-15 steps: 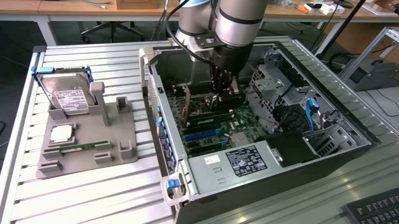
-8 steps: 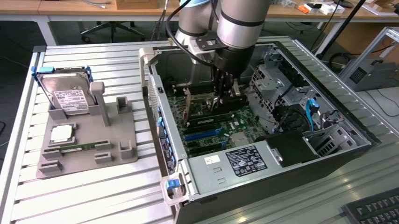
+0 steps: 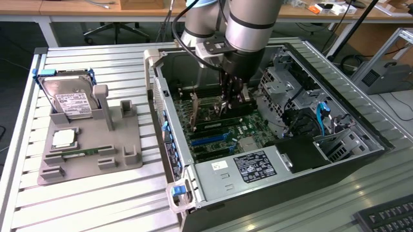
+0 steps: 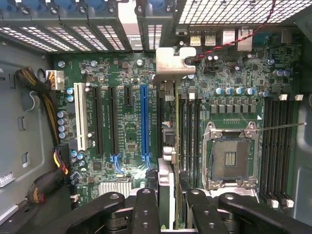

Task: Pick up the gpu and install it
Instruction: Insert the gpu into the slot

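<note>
- Slatted metal desk [image 3: 96, 203] carries an open PC case [image 3: 335, 159] and, to the exterior view's left, a grey fixture tray [image 3: 123, 140] holding a hard drive [image 3: 72, 104].
- Pincer [image 4: 168, 195] is lowered inside the case over the motherboard [image 4: 234, 83].
- The gpu [image 4: 168, 146] is pinched edge-on between the black fingers [image 4: 146, 204], silver bracket [image 4: 171, 66] toward the rear slot wall.
- Card is held just beside the blue slot [image 4: 144, 119], above the board; seating cannot be told.
</note>
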{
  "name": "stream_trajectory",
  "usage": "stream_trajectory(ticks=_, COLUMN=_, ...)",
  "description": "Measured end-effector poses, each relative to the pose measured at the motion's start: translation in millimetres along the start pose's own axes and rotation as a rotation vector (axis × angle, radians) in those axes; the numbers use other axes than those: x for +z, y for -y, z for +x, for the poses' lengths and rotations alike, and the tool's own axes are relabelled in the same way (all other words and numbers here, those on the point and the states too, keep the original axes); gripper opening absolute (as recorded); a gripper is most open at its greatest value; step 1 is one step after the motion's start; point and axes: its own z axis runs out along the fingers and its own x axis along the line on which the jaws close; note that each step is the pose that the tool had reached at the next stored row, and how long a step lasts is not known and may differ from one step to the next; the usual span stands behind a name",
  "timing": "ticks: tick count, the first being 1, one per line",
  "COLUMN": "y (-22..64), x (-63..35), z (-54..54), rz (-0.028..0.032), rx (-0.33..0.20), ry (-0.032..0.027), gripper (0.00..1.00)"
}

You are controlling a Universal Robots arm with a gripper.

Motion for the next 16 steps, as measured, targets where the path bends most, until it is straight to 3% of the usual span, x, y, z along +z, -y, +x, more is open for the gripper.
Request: stream_trajectory(ticks=16, y=0.0, x=0.7, z=6.3, rz=0.0, rx=0.0, ry=0.0, gripper=0.27)
